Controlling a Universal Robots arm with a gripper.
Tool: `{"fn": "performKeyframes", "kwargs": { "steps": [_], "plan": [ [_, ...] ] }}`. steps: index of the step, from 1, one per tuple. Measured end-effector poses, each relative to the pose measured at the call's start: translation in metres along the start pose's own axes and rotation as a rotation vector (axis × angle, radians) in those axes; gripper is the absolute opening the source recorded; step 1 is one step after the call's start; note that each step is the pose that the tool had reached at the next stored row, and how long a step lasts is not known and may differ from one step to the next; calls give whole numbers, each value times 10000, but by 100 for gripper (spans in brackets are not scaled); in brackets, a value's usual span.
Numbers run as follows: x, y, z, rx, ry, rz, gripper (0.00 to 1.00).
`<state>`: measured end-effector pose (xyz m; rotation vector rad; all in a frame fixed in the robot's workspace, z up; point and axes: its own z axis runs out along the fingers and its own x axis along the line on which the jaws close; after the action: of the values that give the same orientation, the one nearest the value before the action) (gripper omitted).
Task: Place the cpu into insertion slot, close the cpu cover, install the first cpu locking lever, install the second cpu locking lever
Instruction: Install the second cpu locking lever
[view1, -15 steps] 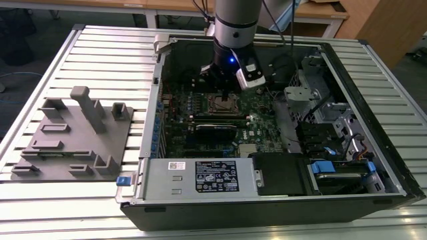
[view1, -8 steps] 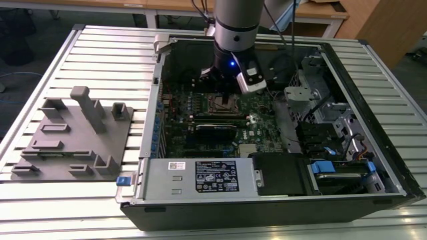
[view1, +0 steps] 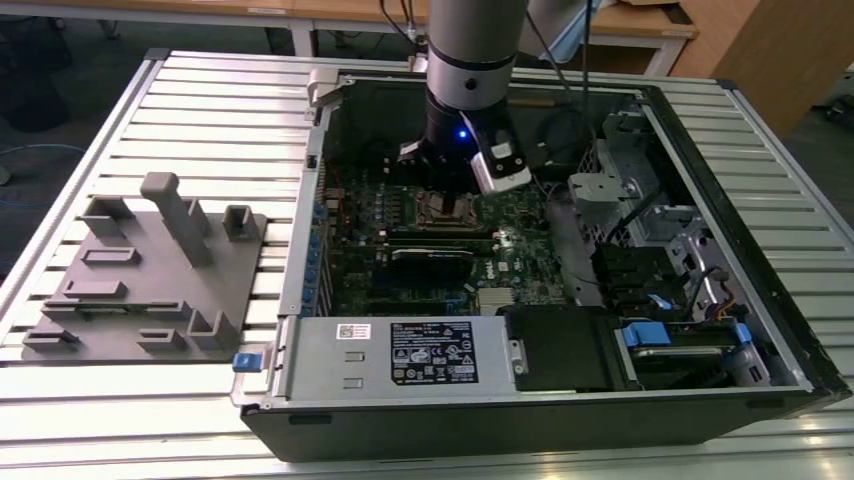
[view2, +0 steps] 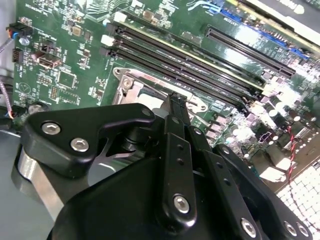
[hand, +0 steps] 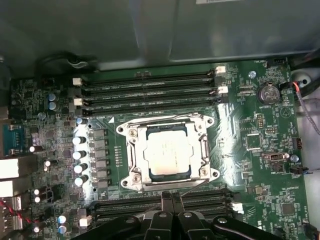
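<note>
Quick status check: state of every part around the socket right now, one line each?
cpu: seated flat in the insertion slot.
insertion slot: occupied by the cpu.
cpu cover: down, framing the cpu.
locking lever: a thin wire along the socket edge nearest the hand; cannot tell if latched.
hand: fingertips together, empty, just beside the socket.
computer case: side open, board exposed.

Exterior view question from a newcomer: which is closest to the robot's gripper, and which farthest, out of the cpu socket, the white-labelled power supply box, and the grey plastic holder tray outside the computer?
1. The insertion slot, on the green board right below the gripper.
2. The power supply box, along the case's front edge.
3. The grey holder tray, outside the case at the exterior view's left.
</note>
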<state>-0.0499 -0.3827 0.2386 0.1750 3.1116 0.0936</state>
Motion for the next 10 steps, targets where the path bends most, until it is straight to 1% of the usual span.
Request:
{"fn": "performKeyframes", "kwargs": {
  "steps": [4,7,10],
  "plan": [
    [49,-18,10,1,1,1,10],
    [79,-45,12,1,1,0,10],
    [115,-59,33,0,0,-1,10]
  ]
}}
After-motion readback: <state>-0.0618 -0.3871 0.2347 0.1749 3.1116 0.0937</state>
